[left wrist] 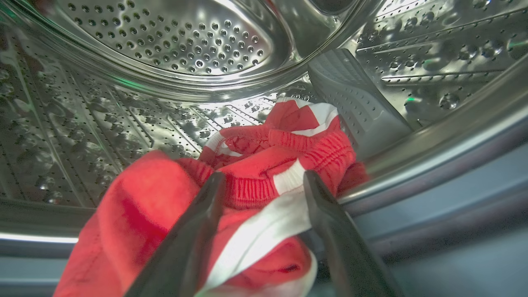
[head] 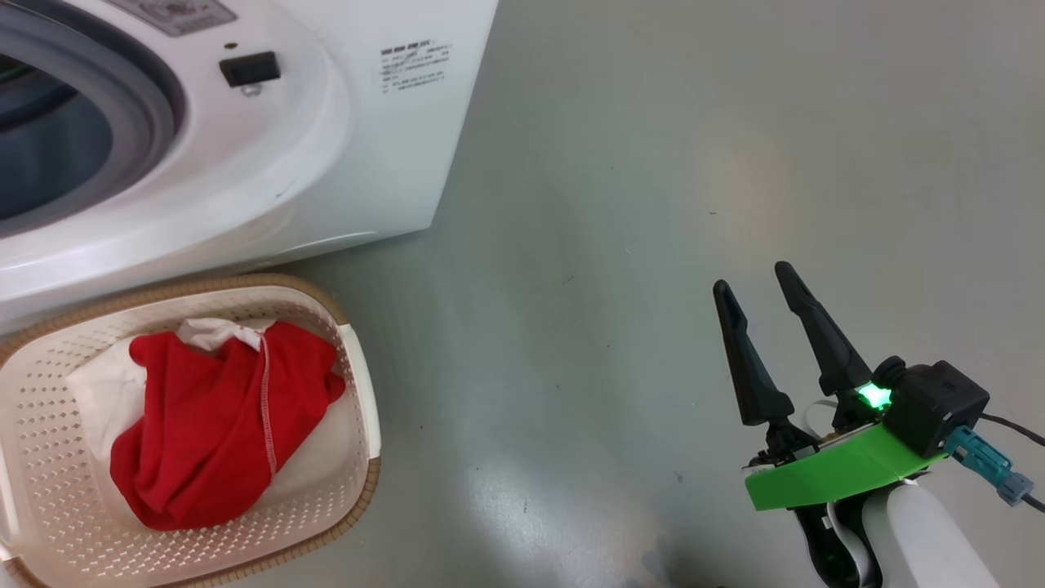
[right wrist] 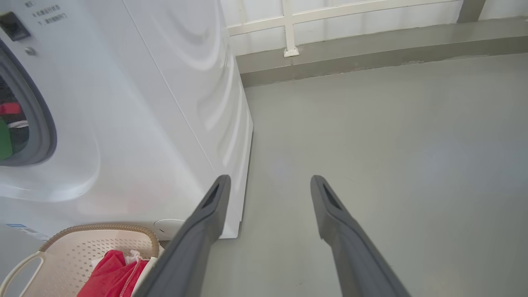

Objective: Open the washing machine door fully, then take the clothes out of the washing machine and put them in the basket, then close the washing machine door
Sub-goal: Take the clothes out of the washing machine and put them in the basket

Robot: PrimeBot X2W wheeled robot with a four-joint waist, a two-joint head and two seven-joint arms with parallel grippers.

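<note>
The left gripper [left wrist: 264, 177] is inside the perforated steel drum [left wrist: 165, 41], its two dark fingers spread apart. A bright red garment with white stripes [left wrist: 284, 148] is heaped between and just beyond them, not pinched. Past that heap, to the right of the fingers, a ribbed grey paddle [left wrist: 354, 103] stands out from the dimpled drum wall. The right gripper [head: 752, 278] also has its fingers apart, with nothing between them, above a smooth grey floor [head: 612, 204] that has a dull sheen and a few dark specks. To its left on that floor stands a cream perforated plastic basket with a brown woven-look rim [head: 245, 283], holding a crumpled red cloth [head: 204, 425] over a pale white piece [head: 98, 392]. Just beyond the basket is the white front-loading washing machine [head: 367, 147], its grey rubber gasket [head: 155, 98] ringing the open mouth. Farthest ahead of the right fingers, the floor meets a low grey kerb [right wrist: 371, 49] under a white panelled wall [right wrist: 350, 20].
</note>
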